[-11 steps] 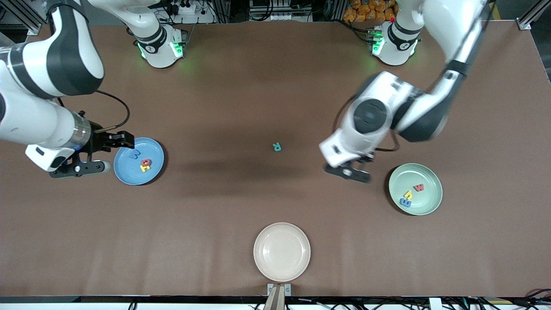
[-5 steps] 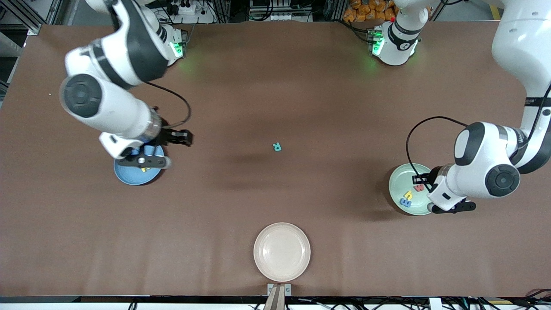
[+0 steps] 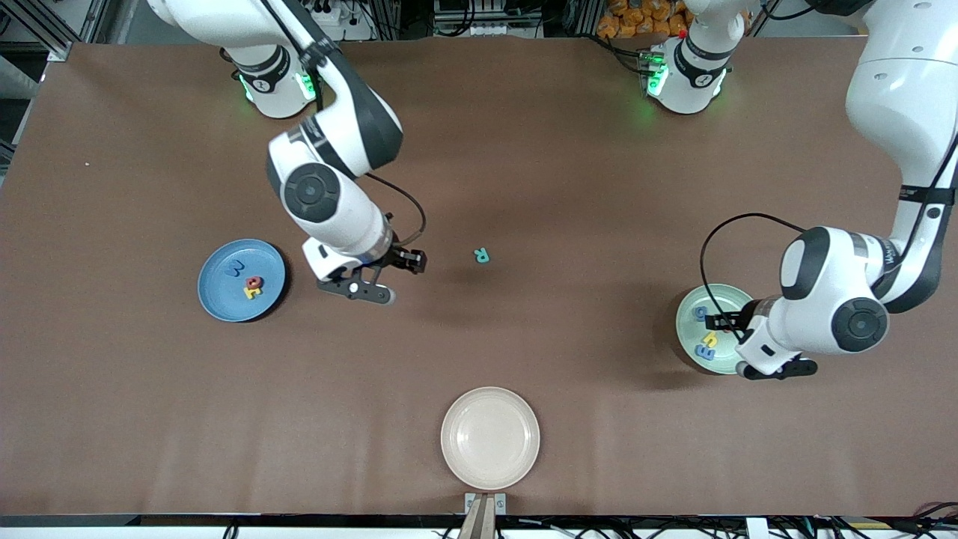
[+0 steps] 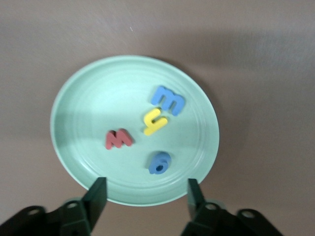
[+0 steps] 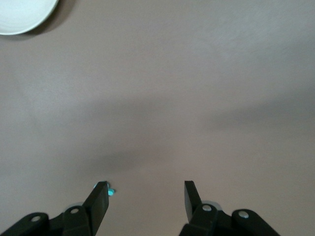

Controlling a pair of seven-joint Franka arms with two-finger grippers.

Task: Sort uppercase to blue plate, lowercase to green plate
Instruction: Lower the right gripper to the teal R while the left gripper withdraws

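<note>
- Teal foam, a single capital R [image 3: 482, 256], lies alone on the brown table [image 3: 524, 150] between the two plates, the one letter not yet sorted.
- The right gripper [image 3: 385, 281] hangs over bare table between the blue plate [image 3: 217, 299] and the R, fingers apart and empty; I judge it is heading for the R, since capitals belong on blue.
- The blue plate, toward the right arm's end, holds a blue M or W shape [image 3: 236, 266], a red Q [image 3: 254, 282] and a yellow H [image 3: 252, 291].
- The left gripper [image 4: 146, 192] sits over the rim of the green plate [image 4: 74, 98], fingers spread with nothing between them (a drop-off pose, by my reading).
- On the green plate lie a red w [image 4: 118, 139], a yellow h [image 4: 155, 121], a blue m and a small rounded blue letter [image 4: 159, 162].
- A cream plate [image 3: 490, 438] sits empty nearest the front camera.
- No brand or label is readable; the letters are the only writing.
</note>
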